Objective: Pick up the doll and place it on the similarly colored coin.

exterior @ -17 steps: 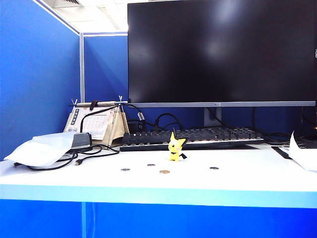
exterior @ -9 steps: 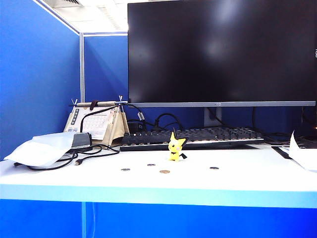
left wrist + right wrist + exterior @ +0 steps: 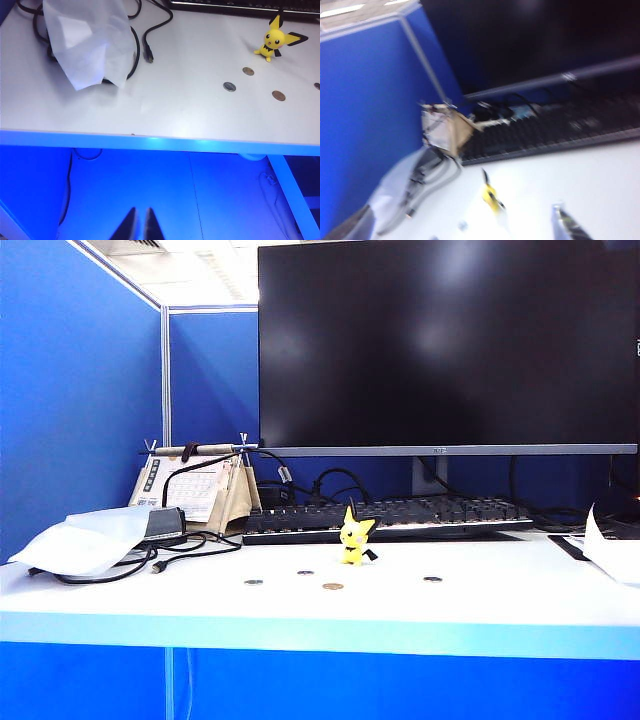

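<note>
While left claw (image 3: 140, 226) hangs low, right (image 3: 567, 226) overlooks doll (image 3: 491, 198).

no text can be read: the monitor's (image 3: 447, 345) bezel logo and the desk calendar's (image 3: 190, 488) print are too small.

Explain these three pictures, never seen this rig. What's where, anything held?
It is a robot with two arms, each ending in a two-finger end effector. The exterior view looks across the table from the front; no arm shows there. On it are a yellow doll, a golden-brown coin and grey coins, with a keyboard and monitor behind. The other pictures come from wrist cameras. The left end effector hangs just past the table's front edge, fingers together, empty. The right wrist view is blurred: the right end effector shows two fingers above the table near the doll, spread apart. Nothing appears held.
</note>
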Action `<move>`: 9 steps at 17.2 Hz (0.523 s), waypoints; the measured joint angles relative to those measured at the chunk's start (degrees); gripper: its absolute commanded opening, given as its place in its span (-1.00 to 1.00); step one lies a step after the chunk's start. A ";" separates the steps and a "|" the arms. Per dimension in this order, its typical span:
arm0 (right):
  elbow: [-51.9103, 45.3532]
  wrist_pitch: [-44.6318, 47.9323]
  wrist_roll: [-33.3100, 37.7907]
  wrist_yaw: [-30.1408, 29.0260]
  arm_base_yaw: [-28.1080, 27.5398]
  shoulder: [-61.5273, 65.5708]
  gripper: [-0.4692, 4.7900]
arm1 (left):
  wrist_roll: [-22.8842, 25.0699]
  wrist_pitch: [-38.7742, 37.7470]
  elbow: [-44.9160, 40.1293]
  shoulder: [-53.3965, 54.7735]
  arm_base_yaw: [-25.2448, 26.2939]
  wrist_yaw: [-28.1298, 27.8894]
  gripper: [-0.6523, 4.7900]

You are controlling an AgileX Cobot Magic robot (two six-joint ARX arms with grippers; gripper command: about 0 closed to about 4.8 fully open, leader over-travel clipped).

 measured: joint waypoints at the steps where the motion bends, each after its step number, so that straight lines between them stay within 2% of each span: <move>1: 3.37 1.53 0.00 -1.20 0.02 4.81 1.00 | 0.00 0.02 0.00 0.00 0.00 0.00 -0.65; 5: 16.28 5.77 -0.04 -7.39 2.80 24.81 1.00 | 0.00 0.00 0.00 0.00 0.00 0.00 -0.65; 9: 27.98 6.12 -1.66 -8.35 9.60 42.45 1.00 | 0.00 0.00 0.00 0.00 0.00 -0.02 -0.65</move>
